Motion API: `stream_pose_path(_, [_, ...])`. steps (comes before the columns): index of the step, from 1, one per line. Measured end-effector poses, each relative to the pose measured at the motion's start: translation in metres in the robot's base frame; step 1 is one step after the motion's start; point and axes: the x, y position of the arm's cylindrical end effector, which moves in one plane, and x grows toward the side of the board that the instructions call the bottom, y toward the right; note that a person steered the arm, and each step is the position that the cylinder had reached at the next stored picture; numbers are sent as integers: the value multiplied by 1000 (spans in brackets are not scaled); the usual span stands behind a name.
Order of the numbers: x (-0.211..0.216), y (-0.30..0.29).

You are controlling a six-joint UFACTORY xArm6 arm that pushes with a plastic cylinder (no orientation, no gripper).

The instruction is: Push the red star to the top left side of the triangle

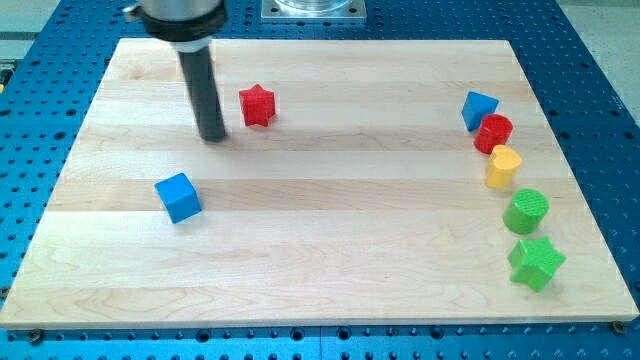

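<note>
In the upper left of the frame the red star (257, 105) sits just right of my tip (213, 137). No fingers exist here. Push rightward, steering slightly up, toward the blue triangle (479, 109) across the desk (320, 270).

surface (330, 210): pale wood, smooth, matt, planks with visible grain | my tip (213, 137): dark rod, matt, smooth | red star (257, 105), blue cube (179, 197), green star (536, 263): smooth plastic-looking, slight sheen | blue base (590, 60): perforated metal
</note>
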Motion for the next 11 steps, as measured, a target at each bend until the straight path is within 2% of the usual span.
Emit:
stream_pose_path(2, [-38, 75])
stream_pose_path(3, [-69, 69])
stream_pose_path(4, [-75, 60])
stream_pose_path(5, [-69, 125])
stream_pose_path(6, [-63, 154])
stream_pose_path(7, [-28, 127])
stream_pose_path(8, [-44, 158])
stream_pose_path(9, [-48, 224])
stream_pose_path(10, [-51, 202])
stream_pose_path(11, [-60, 145])
